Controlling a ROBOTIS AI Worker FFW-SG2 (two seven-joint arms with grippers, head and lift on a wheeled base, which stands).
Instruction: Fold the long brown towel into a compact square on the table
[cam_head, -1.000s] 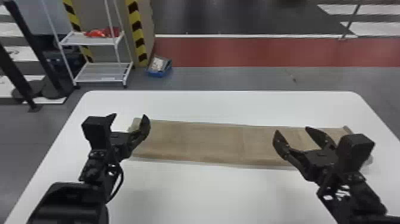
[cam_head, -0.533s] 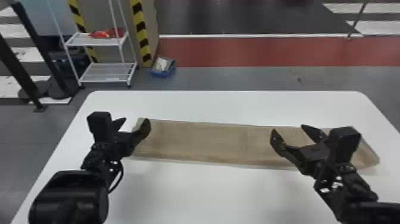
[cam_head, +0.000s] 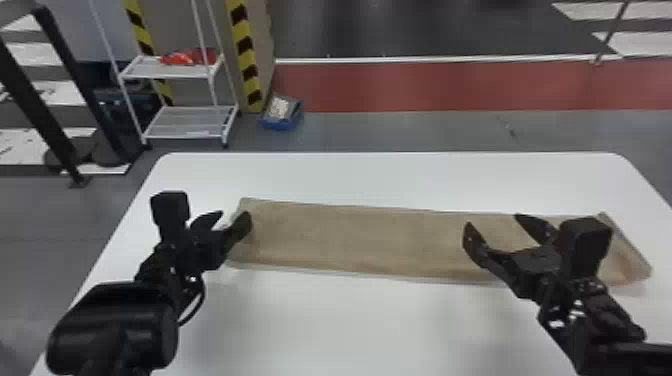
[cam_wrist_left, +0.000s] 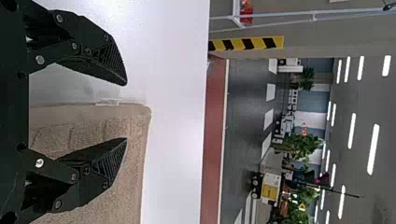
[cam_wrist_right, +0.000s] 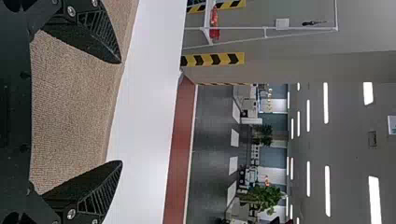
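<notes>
A long brown towel (cam_head: 350, 237) lies flat as a strip across the white table, its long sides running left to right. At its left end my left gripper (cam_head: 227, 220) stands open above the edge; in the left wrist view the left gripper (cam_wrist_left: 125, 112) has the towel's corner (cam_wrist_left: 135, 121) between and beyond its spread fingers. My right gripper (cam_head: 495, 225) hangs open over the right part of the towel, short of its right end. From the right wrist view, the right gripper (cam_wrist_right: 121, 112) shows spread fingers with towel fabric (cam_wrist_right: 70, 107) behind the gap.
The white table (cam_head: 350, 320) has bare surface in front of and behind the towel. Beyond it on the floor stand a white wire shelf (cam_head: 185, 122) with red items and a blue box (cam_head: 282, 114). A black stand (cam_head: 45, 100) is at the far left.
The right gripper has shifted slightly left, baring more of the towel's right end. The left gripper has come down and partly closed. The head view has turned slightly to the left.
</notes>
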